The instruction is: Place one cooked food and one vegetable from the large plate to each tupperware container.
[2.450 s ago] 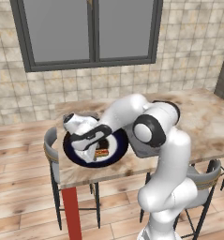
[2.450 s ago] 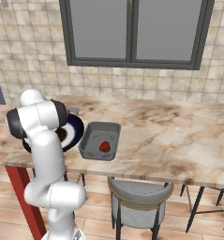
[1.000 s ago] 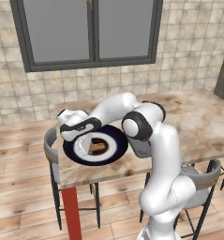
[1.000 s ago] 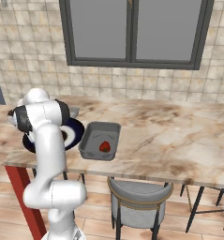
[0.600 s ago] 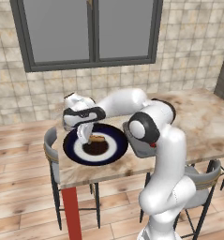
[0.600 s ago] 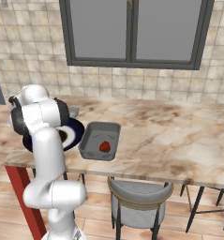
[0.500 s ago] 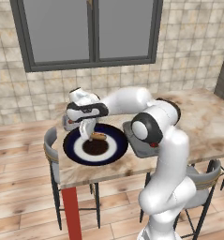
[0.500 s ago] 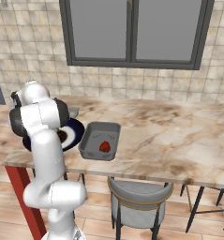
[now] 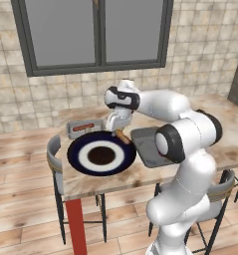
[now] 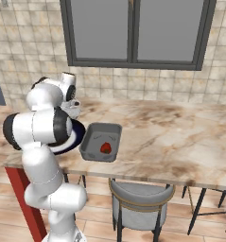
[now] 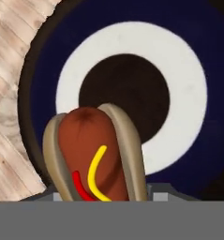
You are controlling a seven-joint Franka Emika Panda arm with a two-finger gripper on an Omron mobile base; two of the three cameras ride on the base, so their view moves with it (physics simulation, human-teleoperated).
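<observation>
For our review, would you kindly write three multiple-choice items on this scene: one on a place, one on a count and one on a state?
1. Where is the hot dog?
A. above the large plate
B. lying in a tray
C. on a chair seat

2. How many grey trays stand on the table?
A. one
B. two
C. four

3. What is the gripper doing?
A. standing wide open, empty
B. gripping a tray's rim
C. holding the hot dog

Answers:
1. A: in the hand view, the hot dog hangs over the large plate.
2. B: the far tray sits behind the plate and the near tray sits beside it.
3. C: the gripper carries the hot dog between its fingers.
</observation>
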